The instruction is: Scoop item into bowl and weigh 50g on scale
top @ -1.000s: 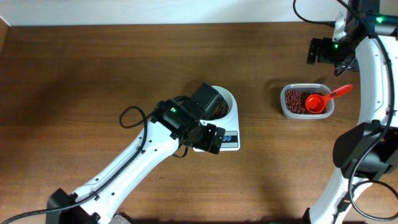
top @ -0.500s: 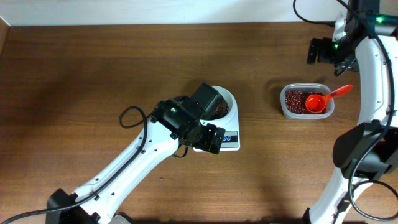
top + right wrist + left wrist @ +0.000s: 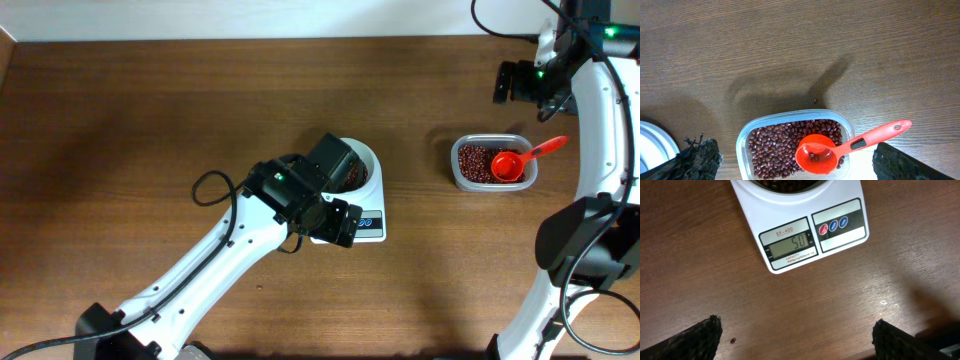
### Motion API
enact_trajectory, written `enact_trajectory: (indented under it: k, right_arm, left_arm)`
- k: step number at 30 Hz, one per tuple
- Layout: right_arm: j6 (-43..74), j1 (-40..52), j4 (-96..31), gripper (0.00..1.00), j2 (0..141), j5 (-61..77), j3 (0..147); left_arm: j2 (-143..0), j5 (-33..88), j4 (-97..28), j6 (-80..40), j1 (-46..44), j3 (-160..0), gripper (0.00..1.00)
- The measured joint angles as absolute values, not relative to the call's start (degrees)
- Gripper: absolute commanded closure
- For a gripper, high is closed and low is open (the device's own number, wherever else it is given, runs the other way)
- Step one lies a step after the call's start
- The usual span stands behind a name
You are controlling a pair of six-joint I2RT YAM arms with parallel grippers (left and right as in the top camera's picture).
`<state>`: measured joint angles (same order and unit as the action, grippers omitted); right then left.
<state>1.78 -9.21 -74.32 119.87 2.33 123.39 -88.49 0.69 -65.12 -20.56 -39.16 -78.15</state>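
Note:
The white scale [image 3: 368,222] stands mid-table with the white bowl [image 3: 366,160] on it, holding dark red-brown beans [image 3: 354,177]. In the left wrist view the scale [image 3: 800,222] shows 50 on its display [image 3: 791,243], with the bowl's beans [image 3: 785,184] at the top edge. My left gripper [image 3: 796,337] is open and empty, just in front of the scale. More beans [image 3: 785,145] fill the clear tub [image 3: 747,137], with the orange-red scoop [image 3: 816,154] resting in it. My right gripper [image 3: 795,160] is open and empty above the tub.
The tub [image 3: 458,172] with the scoop [image 3: 510,165] sits at the right of the table. One stray bean [image 3: 732,341] lies on the wood near my left fingertip, another [image 3: 815,101] behind the tub. The bowl's rim [image 3: 655,140] shows at the right wrist view's left edge.

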Motion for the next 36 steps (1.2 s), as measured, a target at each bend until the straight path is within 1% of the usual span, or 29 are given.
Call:
enact_trajectory:
  k: [9,11,15,17,21,27,33,36]
  right_arm:
    - [1.8,-9.2,-74.3,0.01,119.9,2.5,123.4]
    - [1.8,-9.0,-74.3,0.01,119.9,2.5,123.4]
    - [1.7,-5.7,-74.3,0.01,118.7,2.5,123.4]
    - [1.8,-2.9,-74.3,0.01,115.3,2.5,123.3]
    - [1.8,1.0,-74.3,0.01,104.2,2.7,123.4]
    - [1.5,1.2,-73.3,0.01,92.0,1.1,123.4]
    - [1.5,1.2,-74.0,0.01,85.6,0.0,123.3]
    - [1.5,1.2,-71.7,0.01,83.5,-1.7,115.7]
  left_arm:
    - [-88.5,0.7,-65.1,-20.6,-39.2,-78.1,0.01]
    - [-88.5,0.7,-63.5,-20.6,-39.2,-78.1,0.01]
    - [-88.5,0.7,-61.1,-20.6,-39.2,-78.1,0.01]
    - [-88.5,0.7,-61.1,-20.6,-39.2,-78.1,0.01]
    - [-88.5,0.7,-61.1,-20.6,-39.2,-78.1,0.01]
    - [-88.5,0.7,-61.1,-20.6,-39.2,-78.1,0.01]
    - [-88.5,0.7,-61.1,-20.6,-39.2,-78.1,0.01]
    - [-88.5,0.7,-61.1,-20.6,-39.2,-78.1,0.01]
